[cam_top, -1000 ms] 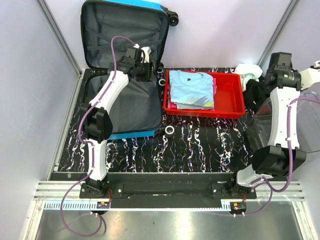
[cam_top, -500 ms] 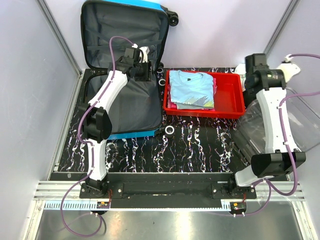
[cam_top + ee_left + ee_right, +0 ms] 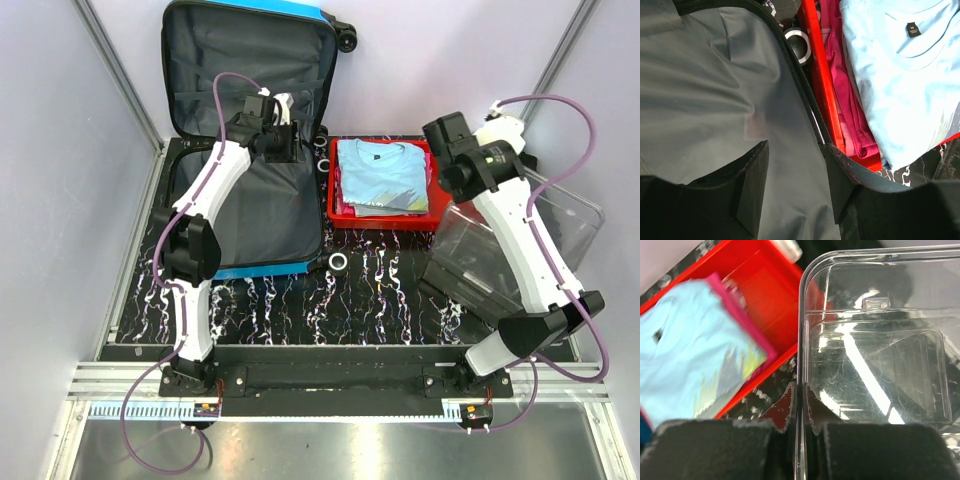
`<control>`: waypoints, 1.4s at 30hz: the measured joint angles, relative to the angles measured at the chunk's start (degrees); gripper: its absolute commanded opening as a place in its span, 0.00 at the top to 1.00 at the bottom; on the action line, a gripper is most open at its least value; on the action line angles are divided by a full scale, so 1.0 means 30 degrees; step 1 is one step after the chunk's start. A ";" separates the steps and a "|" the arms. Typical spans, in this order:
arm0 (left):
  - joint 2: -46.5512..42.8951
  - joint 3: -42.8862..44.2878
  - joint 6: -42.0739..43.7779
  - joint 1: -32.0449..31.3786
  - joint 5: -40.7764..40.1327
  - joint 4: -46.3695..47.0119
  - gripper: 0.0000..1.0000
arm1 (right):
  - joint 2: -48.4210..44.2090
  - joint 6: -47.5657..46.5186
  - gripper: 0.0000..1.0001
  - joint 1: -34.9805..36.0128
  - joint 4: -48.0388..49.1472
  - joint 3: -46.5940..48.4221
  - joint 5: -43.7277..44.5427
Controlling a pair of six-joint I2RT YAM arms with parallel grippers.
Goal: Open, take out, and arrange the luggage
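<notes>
The luggage (image 3: 250, 90) lies open, far left.
Left end effector (image 3: 795, 182) half-open, empty, over its lining (image 3: 705, 100); right end effector (image 3: 799, 407) pinches the clear bin (image 3: 875, 365) rim.

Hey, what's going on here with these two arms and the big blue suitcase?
One of two robot arms is over a blue suitcase, which lies open with its lid against the back wall. The left end effector hangs open over its grey lining, holding nothing. The right end effector is shut on the rim of a clear plastic bin, holding it tilted by the red tray, where folded clothes sit with a light blue T-shirt on top.
</notes>
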 measured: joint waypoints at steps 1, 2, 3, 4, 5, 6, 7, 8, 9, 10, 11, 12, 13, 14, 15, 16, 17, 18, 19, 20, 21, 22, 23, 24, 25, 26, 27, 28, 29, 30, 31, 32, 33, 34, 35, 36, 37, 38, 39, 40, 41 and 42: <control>-0.0029 0.0000 0.0000 0.0007 0.0000 0.0000 0.48 | 0.0029 0.0015 0.97 0.0466 -0.0066 0.0095 -0.0102; -0.0066 0.0000 0.0015 0.0022 0.0000 0.0000 0.48 | 0.0102 0.0044 0.97 0.0947 -0.0175 0.0240 -0.0277; -0.0087 0.0000 0.0044 0.0029 0.0000 0.0000 0.48 | 0.0219 0.0073 0.97 0.1413 -0.0299 0.0423 -0.0459; -0.0124 0.0000 0.0080 0.0044 0.0000 0.0000 0.48 | 0.0357 0.0073 0.97 0.1851 -0.0430 0.0670 -0.0678; -0.0138 0.0000 0.0146 0.0073 0.0000 0.0007 0.48 | 0.0510 0.0073 0.97 0.2229 -0.0503 0.0874 -0.0867; -0.0146 0.0000 0.0197 0.0102 0.0000 0.0000 0.48 | 0.0765 0.0066 0.97 0.2776 -0.0634 0.1239 -0.1078; -0.0153 0.0000 0.0233 0.0138 -0.0007 0.0007 0.48 | 0.1005 0.0066 0.97 0.3228 -0.0685 0.1545 -0.1260; -0.0153 0.0000 0.0262 0.0175 -0.0007 0.0000 0.48 | 0.1275 0.0087 0.97 0.3708 -0.0729 0.1872 -0.1435; -0.0153 0.0000 0.0284 0.0219 -0.0007 0.0000 0.48 | 0.1479 0.0095 0.97 0.4051 -0.0729 0.2106 -0.1545; -0.0160 0.0000 0.0335 0.0270 -0.0007 0.0000 0.48 | 0.1734 0.0124 0.97 0.4488 -0.0714 0.2404 -0.1625; -0.0160 0.0000 0.0357 0.0335 -0.0015 0.0000 0.48 | 0.2004 0.0160 0.97 0.4896 -0.0699 0.2696 -0.1749; -0.0160 -0.0007 0.0364 0.0386 -0.0015 0.0000 0.48 | 0.2222 0.0175 0.97 0.5238 -0.0656 0.2943 -0.1880; -0.0168 -0.0007 0.0393 0.0474 -0.0022 0.0007 0.48 | 0.2492 0.0175 0.97 0.5610 -0.0590 0.3264 -0.2040; -0.0175 -0.0015 0.0408 0.0532 -0.0029 0.0000 0.48 | 0.2688 0.0175 0.97 0.5807 -0.0561 0.3475 -0.2186; -0.0189 -0.0022 0.0415 0.0605 -0.0044 -0.0007 0.48 | 0.2965 0.0160 0.97 0.6040 -0.0561 0.3861 -0.2404; -0.0197 -0.0022 0.0423 0.0707 -0.0051 0.0007 0.48 | 0.3220 0.0153 0.97 0.6171 -0.0583 0.4204 -0.2550; -0.0211 -0.0022 0.0437 0.0787 -0.0058 0.0007 0.48 | 0.3563 0.0131 0.97 0.6229 -0.0678 0.4663 -0.2747; -0.0226 -0.0044 0.0481 0.0889 -0.0066 0.0000 0.47 | 0.3810 0.0124 0.97 0.6317 -0.0743 0.5005 -0.2856; -0.0233 -0.0044 0.0503 0.0991 -0.0066 0.0000 0.47 | 0.4131 0.0124 0.97 0.6360 -0.0845 0.5457 -0.2943; -0.0255 -0.0044 0.0532 0.1071 -0.0066 0.0007 0.47 | 0.4459 0.0131 0.97 0.6397 -0.0947 0.5916 -0.3053; -0.0277 -0.0066 0.0554 0.1180 -0.0066 0.0000 0.47 | 0.4787 0.0138 0.97 0.6426 -0.1027 0.6382 -0.3198; -0.0357 -0.0146 0.0568 0.1282 -0.0073 0.0015 0.47 | 0.5100 0.0146 0.97 0.6455 -0.1100 0.6827 -0.3351; -0.0459 -0.0248 0.0627 0.1384 -0.0073 0.0007 0.47 | 0.5406 0.0138 0.97 0.6470 -0.1144 0.7242 -0.3519; -0.0568 -0.0335 0.0692 0.1457 -0.0080 -0.0007 0.47 | 0.5763 0.0131 0.96 0.6535 -0.1260 0.7810 -0.3716; -0.0641 -0.0357 0.0707 0.1523 -0.0080 -0.0015 0.47 | 0.6091 0.0124 0.96 0.6586 -0.1355 0.8284 -0.3898; -0.0699 -0.0364 0.0743 0.1574 -0.0080 -0.0015 0.47 | 0.6375 0.0109 0.96 0.6666 -0.1435 0.8692 -0.4022; -0.0765 -0.0364 0.0780 0.1647 -0.0087 0.0000 0.47 | 0.6696 0.0066 0.93 0.6768 -0.1479 0.9158 -0.4124; -0.0838 -0.0379 0.0823 0.1698 -0.0080 0.0000 0.46 | 0.6972 0.0015 0.88 0.6900 -0.1472 0.9537 -0.4218; -0.0918 -0.0415 0.0845 0.1763 -0.0080 0.0007 0.46 | 0.7140 -0.0007 0.84 0.7002 -0.1421 0.9741 -0.4277; -0.1020 -0.0532 0.0860 0.1858 -0.0073 0.0051 0.46 | 0.7271 -0.0073 0.76 0.7140 -0.1268 0.9872 -0.4364; -0.1122 -0.0678 0.0882 0.1945 -0.0058 0.0058 0.46 | 0.7308 -0.0138 0.71 0.7257 -0.1115 0.9894 -0.4481; -0.1188 -0.0780 0.0903 0.2004 -0.0051 0.0036 0.45 | 0.7308 -0.0211 0.67 0.7322 -0.0991 0.9894 -0.4619; -0.1297 -0.1027 0.0984 0.2120 -0.0051 0.0073 0.45 | 0.7308 -0.0393 0.62 0.7388 -0.0780 0.9901 -0.4874; -0.1406 -0.1282 0.1049 0.2259 -0.0066 0.0036 0.45 | 0.7308 -0.0554 0.54 0.7424 -0.0648 0.9901 -0.4991; -0.1501 -0.1537 0.1129 0.2426 -0.0124 -0.0022 0.44 | 0.7308 -0.0736 0.50 0.7453 -0.0495 0.9901 -0.5107; -0.1603 -0.1807 0.1239 0.2630 -0.0211 -0.0036 0.44 | 0.7308 -0.0925 0.47 0.7453 -0.0321 0.9901 -0.5304; -0.1741 -0.2157 0.1377 0.2849 -0.0415 -0.0015 0.44 | 0.7308 -0.1268 0.41 0.7475 -0.0117 0.9894 -0.5515; -0.1931 -0.2594 0.1494 0.3096 -0.0685 -0.0029 0.43 | 0.7300 -0.1661 0.39 0.7490 0.0022 0.9894 -0.5756; -0.2135 -0.3009 0.1632 0.3351 -0.1020 -0.0102 0.42 | 0.7300 -0.2011 0.38 0.7504 0.0160 0.9894 -0.5989; -0.2353 -0.3453 0.1814 0.3628 -0.1457 -0.0211 0.42 | 0.7278 -0.2688 0.36 0.7504 0.0335 0.9879 -0.6411; -0.2579 -0.3891 0.1974 0.3883 -0.1894 -0.0306 0.41 | 0.7227 -0.3453 0.34 0.7504 0.0488 0.9828 -0.6892; -0.2776 -0.4284 0.2193 0.4116 -0.2310 -0.0452 0.41 | 0.7133 -0.4029 0.33 0.7497 0.0648 0.9690 -0.7351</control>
